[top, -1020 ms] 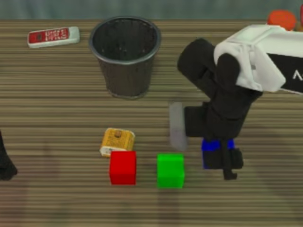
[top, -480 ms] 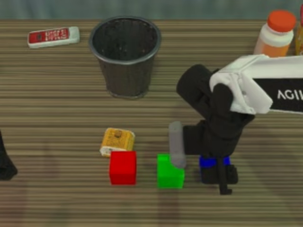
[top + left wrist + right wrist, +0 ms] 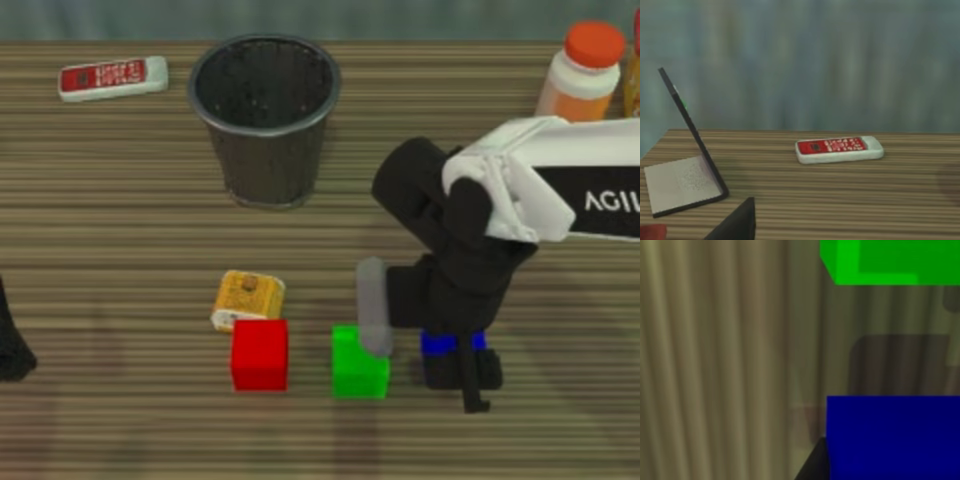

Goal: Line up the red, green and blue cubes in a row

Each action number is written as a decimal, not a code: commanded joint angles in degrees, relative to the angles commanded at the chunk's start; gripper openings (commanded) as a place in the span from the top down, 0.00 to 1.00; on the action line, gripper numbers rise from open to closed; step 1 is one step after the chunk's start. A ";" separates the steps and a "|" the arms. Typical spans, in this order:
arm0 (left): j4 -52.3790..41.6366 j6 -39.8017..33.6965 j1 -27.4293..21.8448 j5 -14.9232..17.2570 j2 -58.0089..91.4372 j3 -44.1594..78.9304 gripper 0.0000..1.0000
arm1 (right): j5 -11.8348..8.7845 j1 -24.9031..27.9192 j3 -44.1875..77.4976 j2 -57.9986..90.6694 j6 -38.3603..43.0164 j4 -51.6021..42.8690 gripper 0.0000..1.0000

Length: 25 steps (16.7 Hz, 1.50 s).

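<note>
"AGIL" is read on the right arm's white shell. The blue cube [image 3: 452, 342] is seen under the right gripper [image 3: 455, 365], between its jaws, near the desk's front edge, beside the green cube [image 3: 358, 366] and red cube [image 3: 259, 354]; jaw state cannot be told.

- Right arm [image 3: 590, 195], white shell at right edge of top view: black panel, white letters "AGIL", cut off by frame
- Red-and-white remote [image 3: 112, 77], upper left: markings illegible
- Yellow-orange box [image 3: 247, 298]: label illegible
</note>
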 joint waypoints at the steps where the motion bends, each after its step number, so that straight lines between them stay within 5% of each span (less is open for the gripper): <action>1: 0.00 0.00 0.00 0.00 0.00 0.00 0.00 | 0.00 0.00 0.00 0.00 0.00 0.00 0.40; 7: 0.00 0.00 0.00 0.00 0.00 0.00 0.00 | 0.00 0.00 0.00 0.00 0.00 0.00 0.00; 17: 0.00 0.00 0.00 0.00 0.00 0.00 0.00 | -0.03 -0.06 0.88 -0.30 -0.02 -1.01 0.00; 25: 0.00 0.00 0.00 0.00 0.00 0.00 0.00 | -0.04 0.27 9.51 -5.37 -0.31 -14.85 0.00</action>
